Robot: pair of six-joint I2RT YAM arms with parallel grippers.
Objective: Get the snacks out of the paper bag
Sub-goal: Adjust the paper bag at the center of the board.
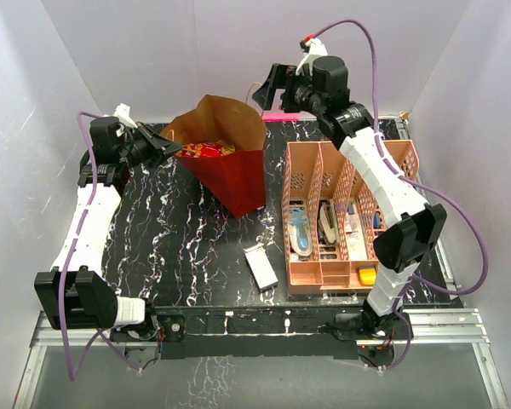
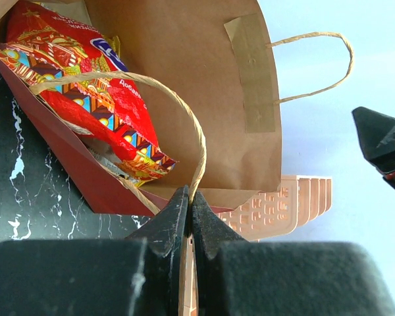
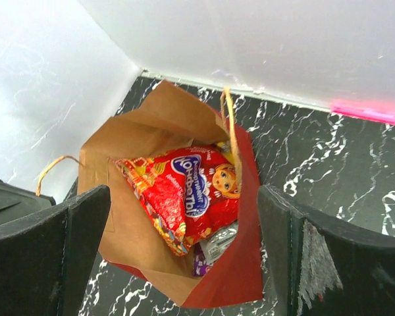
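The paper bag point(image 2: 184, 52) is clamped by its cord handle point(image 2: 196, 141) in the left pincer point(image 2: 189, 197); the red packet point(image 3: 184, 191) lies below and left of the parted right pincer point(image 3: 184, 204).

Open paper bag point(image 3: 151, 125), red snack packet point(image 3: 178, 197) inside

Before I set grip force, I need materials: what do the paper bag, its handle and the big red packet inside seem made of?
The paper bag: paper, matte dark red outside, brown kraft inside, sharply creased. The handle: tan twisted cord, probably paper. The red packet: likely plastic film, glossy and crinkled, with glare.
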